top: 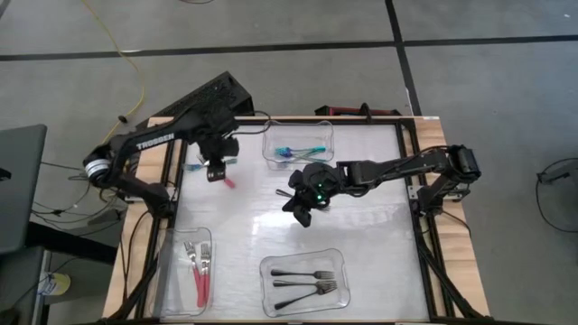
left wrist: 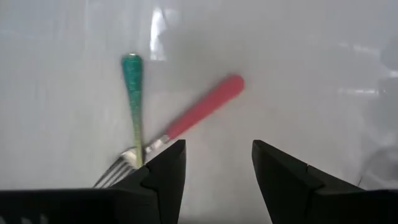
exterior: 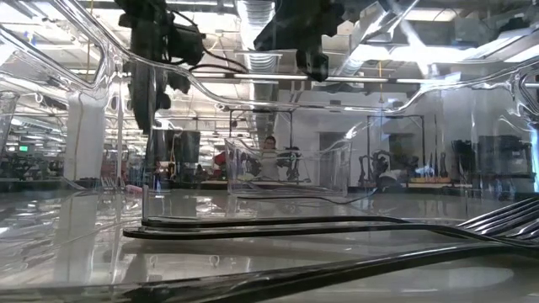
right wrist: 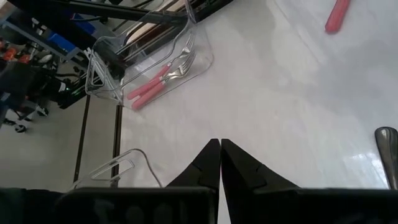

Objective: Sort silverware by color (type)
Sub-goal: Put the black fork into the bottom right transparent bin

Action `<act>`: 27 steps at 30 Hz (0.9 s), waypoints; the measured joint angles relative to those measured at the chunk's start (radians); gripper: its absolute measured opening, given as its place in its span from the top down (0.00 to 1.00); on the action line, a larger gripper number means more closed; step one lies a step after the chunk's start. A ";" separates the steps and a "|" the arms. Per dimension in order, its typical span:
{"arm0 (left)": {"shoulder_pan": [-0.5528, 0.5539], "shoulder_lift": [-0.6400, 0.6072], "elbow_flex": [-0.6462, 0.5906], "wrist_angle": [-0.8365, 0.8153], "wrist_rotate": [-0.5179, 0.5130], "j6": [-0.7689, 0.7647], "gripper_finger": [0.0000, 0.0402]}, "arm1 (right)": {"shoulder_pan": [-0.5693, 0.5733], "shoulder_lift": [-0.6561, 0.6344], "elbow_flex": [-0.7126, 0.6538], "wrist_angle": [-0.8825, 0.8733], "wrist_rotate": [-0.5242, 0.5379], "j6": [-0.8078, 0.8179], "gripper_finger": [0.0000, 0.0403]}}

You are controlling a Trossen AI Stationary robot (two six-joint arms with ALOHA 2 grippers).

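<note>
Left gripper [left wrist: 216, 171] is held with fingers apart above a smooth red-handled fork [left wrist: 198, 114], crossed at the neck by a slim iridescent teal fork [left wrist: 133, 102]. Both glossy handles are pointed away from the fingers. Right gripper [right wrist: 220, 163] is closed, empty.

Grey floor [top: 298, 23] crossed by dark seams, with a yellow cable [top: 126, 54]; ceiling lights [exterior: 472, 52] glow beyond.

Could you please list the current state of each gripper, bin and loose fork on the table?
Left gripper: open, above the loose forks.
Right gripper: shut, empty, mid-table.
Loose red fork: flat on table, crossing teal fork.
Loose teal fork: flat on table.
Red-fork bin: holds red forks.
Black-fork bin: holds black forks.
Teal-fork bin: holds teal forks.
</note>
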 joint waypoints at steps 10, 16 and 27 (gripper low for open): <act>0.018 -0.166 -0.180 0.046 0.003 -0.065 0.58 | 0.002 0.000 0.000 -0.063 -0.001 0.004 0.90; -0.007 -0.259 -0.305 0.154 0.176 -0.202 0.58 | -0.005 -0.033 0.002 -0.469 0.029 -0.046 0.92; -0.162 -0.291 -0.374 0.309 0.242 -0.335 0.58 | 0.002 0.029 -0.047 -0.364 0.153 -0.097 0.84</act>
